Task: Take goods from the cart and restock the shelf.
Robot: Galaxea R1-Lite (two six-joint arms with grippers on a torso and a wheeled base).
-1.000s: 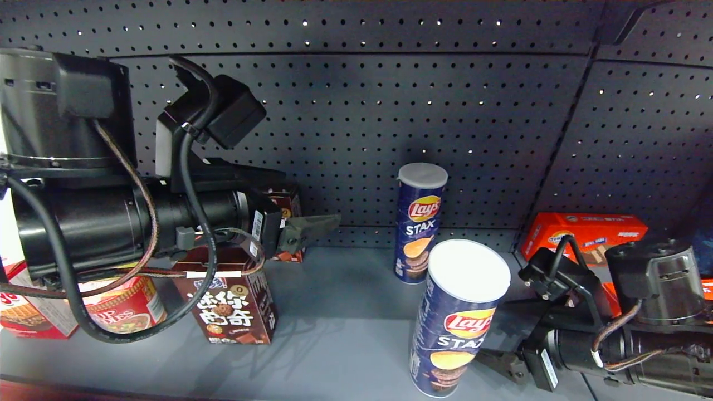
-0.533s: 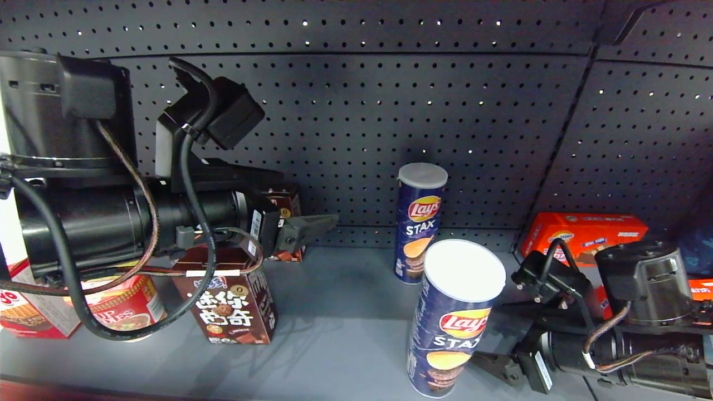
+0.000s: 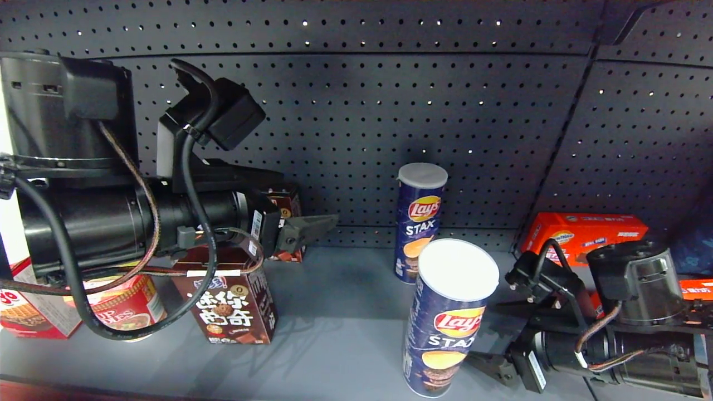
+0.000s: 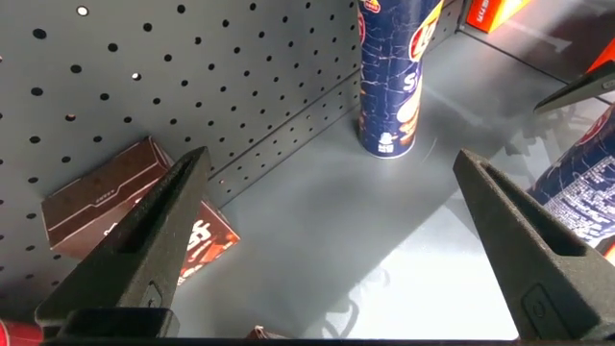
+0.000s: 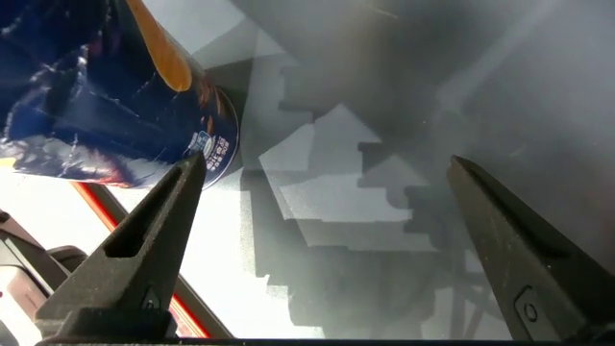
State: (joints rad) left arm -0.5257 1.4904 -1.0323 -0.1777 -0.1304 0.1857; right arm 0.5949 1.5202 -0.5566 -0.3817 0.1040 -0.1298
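Note:
Two dark blue chip cans stand on the grey shelf (image 3: 340, 328). The back can (image 3: 419, 223) (image 4: 394, 77) is upright near the pegboard wall. The front can (image 3: 448, 317) (image 5: 115, 96) leans slightly near the shelf's front edge. My right gripper (image 3: 473, 357) (image 5: 325, 161) is low at the front can's base, open, with one finger by the can's bottom rim and nothing between its fingers. My left gripper (image 3: 326, 221) (image 4: 329, 159) hangs open above the shelf, left of the back can, holding nothing.
A brown cookie box (image 3: 234, 301) and a second one behind it (image 3: 287, 203) (image 4: 106, 192) stand at the left. Red cup noodles (image 3: 120, 309) and a red box (image 3: 28, 320) sit farther left. An orange box (image 3: 585, 229) lies at the right.
My right arm has shifted left along the shelf front. The front can has slid left with it and still leans a little. The left arm and back can have not moved.

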